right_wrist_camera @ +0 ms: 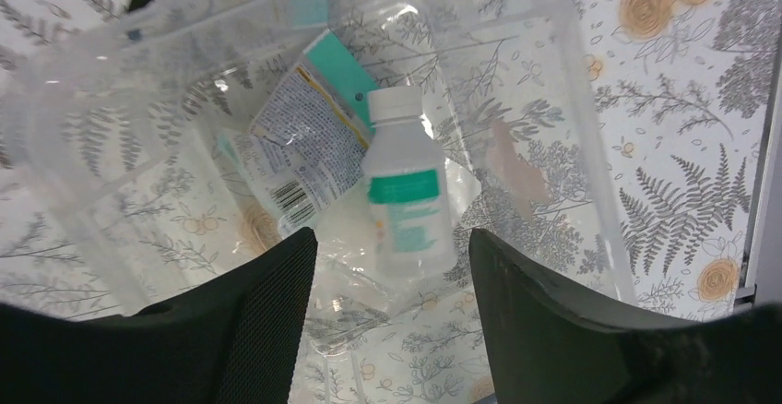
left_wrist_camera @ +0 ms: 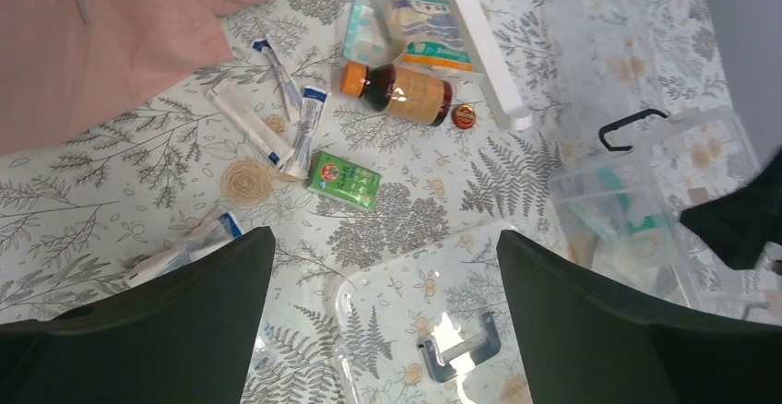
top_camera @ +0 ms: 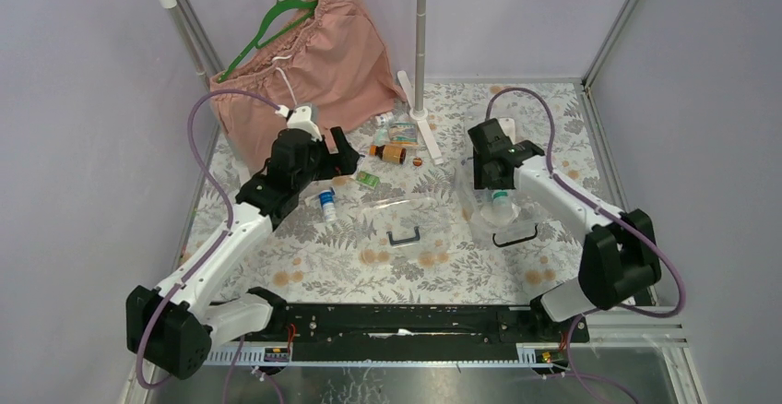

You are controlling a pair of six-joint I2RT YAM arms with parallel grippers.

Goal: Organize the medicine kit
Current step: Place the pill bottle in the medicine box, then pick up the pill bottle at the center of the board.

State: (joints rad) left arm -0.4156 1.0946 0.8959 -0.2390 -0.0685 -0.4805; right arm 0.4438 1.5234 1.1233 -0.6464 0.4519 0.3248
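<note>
Your clear plastic rectangular box (right_wrist_camera: 564,81) holds a white teal-labelled bottle (right_wrist_camera: 403,183) and printed sachets (right_wrist_camera: 304,141); your right gripper (right_wrist_camera: 392,240) hangs released above it, left gripper (left_wrist_camera: 385,236) spread wide.

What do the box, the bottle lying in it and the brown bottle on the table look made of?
Box: clear glossy plastic, probably; the tablecloth shows through its walls. Bottle in it: translucent white plastic by its look, with a teal printed label. Brown bottle: amber glass or plastic, shiny; cannot tell which.

White teal-labelled bottle (right_wrist_camera: 403,192) inside clear box (right_wrist_camera: 583,118)
</note>
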